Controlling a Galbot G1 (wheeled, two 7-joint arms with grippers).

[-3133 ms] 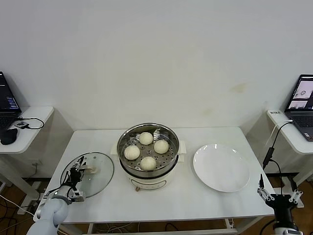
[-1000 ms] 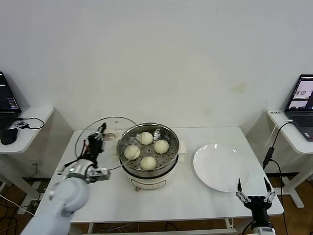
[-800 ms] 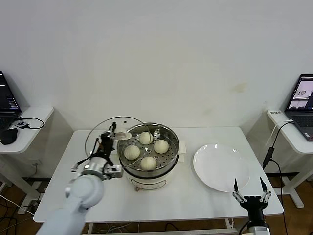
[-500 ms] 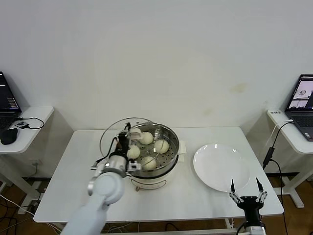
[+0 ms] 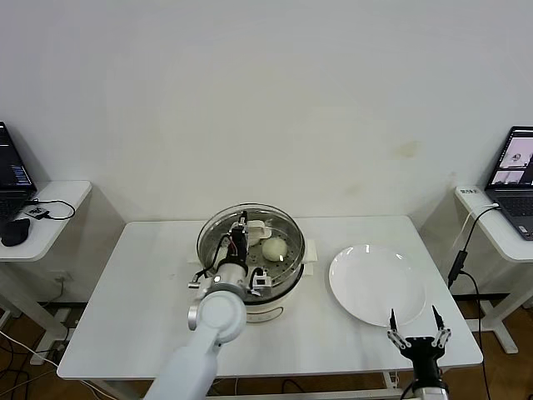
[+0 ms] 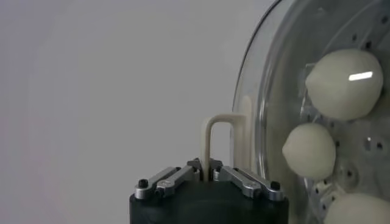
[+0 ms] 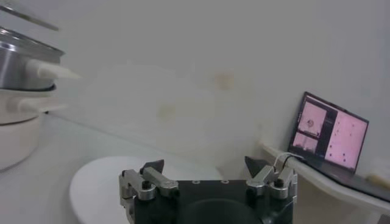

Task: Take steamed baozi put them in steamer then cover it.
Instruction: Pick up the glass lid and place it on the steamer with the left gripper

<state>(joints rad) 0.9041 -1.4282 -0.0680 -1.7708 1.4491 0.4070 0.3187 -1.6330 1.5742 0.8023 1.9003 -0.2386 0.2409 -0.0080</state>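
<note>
Left hand [image 5: 240, 236] clamped on cover [image 5: 218, 236] handle, above steamer [image 5: 287, 279]; right hand [image 5: 414, 327] apart

Bright, even light fills the room, and shadows on the table [image 5: 150, 283] are faint. A small white glare streak sits on one bun [image 6: 345, 84]. The wall behind looks soft and hazy in both wrist views.

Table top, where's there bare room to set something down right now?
Bare table lies between its left edge and the steamer, and along the front edge. The white plate fills the right side. The middle is crowded: the left gripper holds the cover over the steamer.
</note>
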